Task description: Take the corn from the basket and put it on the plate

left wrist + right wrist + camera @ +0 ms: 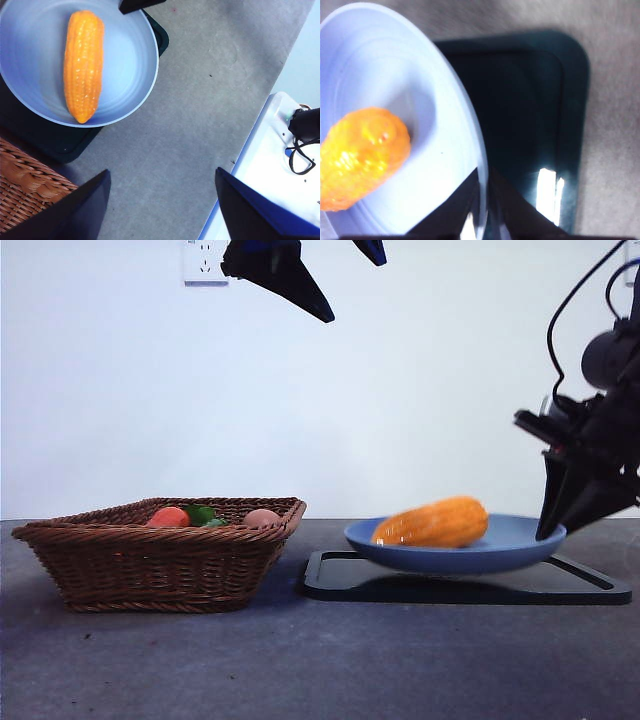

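Right claw (482, 212) is pinching the round blue plate's (510, 540) rim — orange-yellow bumpy corn (432, 522) is lying inside; left claw (160, 205) is hanging apart, empty.

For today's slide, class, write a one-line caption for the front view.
Corn lies on the blue plate; right gripper clamps its rim, left gripper hangs open above.

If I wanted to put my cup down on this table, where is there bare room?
The grey table is bare in front of the basket and the black tray. The gap between them is narrow. The plate holds the corn, and the right end effector grips its rim, so it is crowded there.
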`<state>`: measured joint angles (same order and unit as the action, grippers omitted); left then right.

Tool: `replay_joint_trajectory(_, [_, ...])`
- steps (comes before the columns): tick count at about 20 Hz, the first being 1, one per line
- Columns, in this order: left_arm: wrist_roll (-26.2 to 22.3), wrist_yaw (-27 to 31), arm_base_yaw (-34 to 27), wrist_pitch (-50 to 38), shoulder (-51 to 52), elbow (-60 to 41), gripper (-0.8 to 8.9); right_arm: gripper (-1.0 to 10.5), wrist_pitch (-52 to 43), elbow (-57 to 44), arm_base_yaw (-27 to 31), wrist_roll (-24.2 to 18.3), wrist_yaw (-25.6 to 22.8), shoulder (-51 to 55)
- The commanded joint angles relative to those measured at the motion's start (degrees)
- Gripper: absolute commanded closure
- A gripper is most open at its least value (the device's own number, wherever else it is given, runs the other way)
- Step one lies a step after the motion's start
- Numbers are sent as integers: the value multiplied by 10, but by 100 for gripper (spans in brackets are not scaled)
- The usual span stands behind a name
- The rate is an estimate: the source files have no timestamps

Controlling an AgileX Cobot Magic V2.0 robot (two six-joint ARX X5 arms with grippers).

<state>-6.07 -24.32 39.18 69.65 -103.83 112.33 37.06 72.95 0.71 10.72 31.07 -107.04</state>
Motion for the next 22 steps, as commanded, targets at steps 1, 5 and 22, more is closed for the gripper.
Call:
replay_joint_trajectory(1, [-5, -1, 2, -2, -3, 16, 474, 944, 3, 10, -2, -10, 4, -20])
replay_joint_trajectory(5, [-5, -1, -3, -2, -3, 16, 475, 880, -2, 10, -2, -18, 4, -21])
replay_joint_trajectory(22, [-10, -1, -61, 26, -3, 16, 476, 720, 124, 11, 20, -71, 4, 231])
